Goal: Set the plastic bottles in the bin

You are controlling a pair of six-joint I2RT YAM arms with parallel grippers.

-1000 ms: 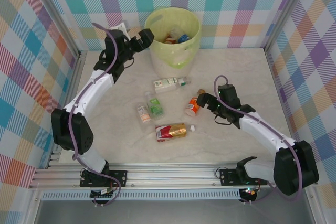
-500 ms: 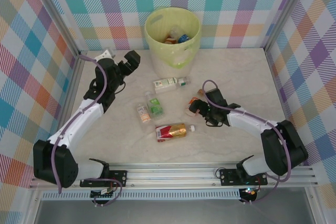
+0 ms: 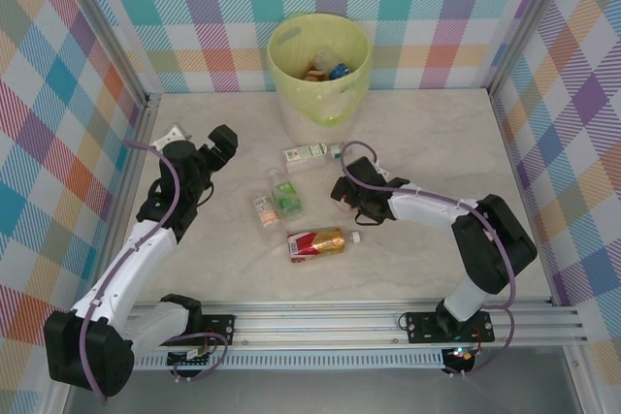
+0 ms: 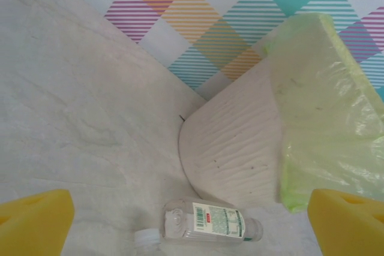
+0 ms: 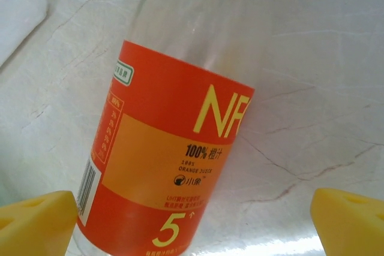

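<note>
Clear orange-juice bottle (image 5: 180, 142) with an orange label lies on the marbled tabletop (image 5: 324, 88), between the right gripper's (image 5: 193, 226) wide-spread yellow fingertips (image 5: 36, 223).

Bottles (image 3: 318, 241) on table (image 3: 437, 143) before bin (image 3: 315, 104)

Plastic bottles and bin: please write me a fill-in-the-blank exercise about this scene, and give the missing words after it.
1. The bin is lined with a pale yellow-green plastic ____.
2. The right pincer is open around a bottle whose label bears a large yellow digit, ____.
3. In the left wrist view, a clear bottle lies on its ____ near the bin.
4. The left pincer holds nothing; it is ____.

Missing words: bag; 5; side; open.
</note>
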